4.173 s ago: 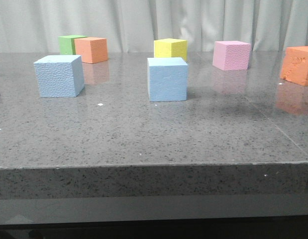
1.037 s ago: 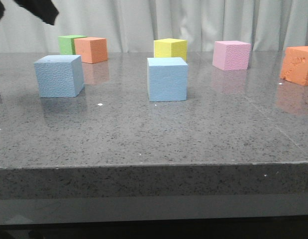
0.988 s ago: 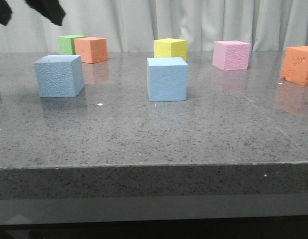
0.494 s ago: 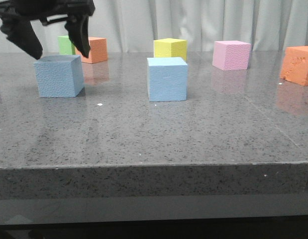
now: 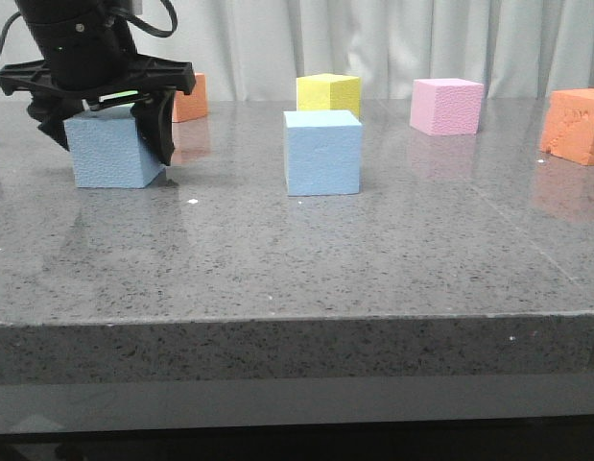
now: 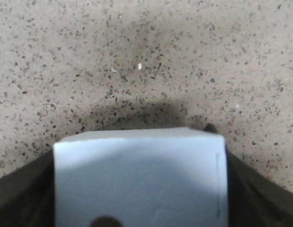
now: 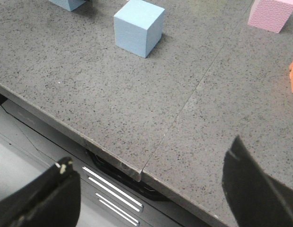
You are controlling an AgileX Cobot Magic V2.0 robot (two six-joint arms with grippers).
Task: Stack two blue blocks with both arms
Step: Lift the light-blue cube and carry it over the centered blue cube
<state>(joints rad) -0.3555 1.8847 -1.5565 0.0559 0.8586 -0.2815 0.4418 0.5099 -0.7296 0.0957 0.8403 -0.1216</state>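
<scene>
1. Straddling the left blue block near the table's left edge, the left gripper hangs at a slight tilt, fingers spread either side.
2. The second blue block sits mid-table.
3. The right gripper gapes wide off the front edge.

You are working in a lab-style test bay: a speckled grey stone table, a plain pale curtain closing off the far side, and coloured foam cubes set out like props.
</scene>
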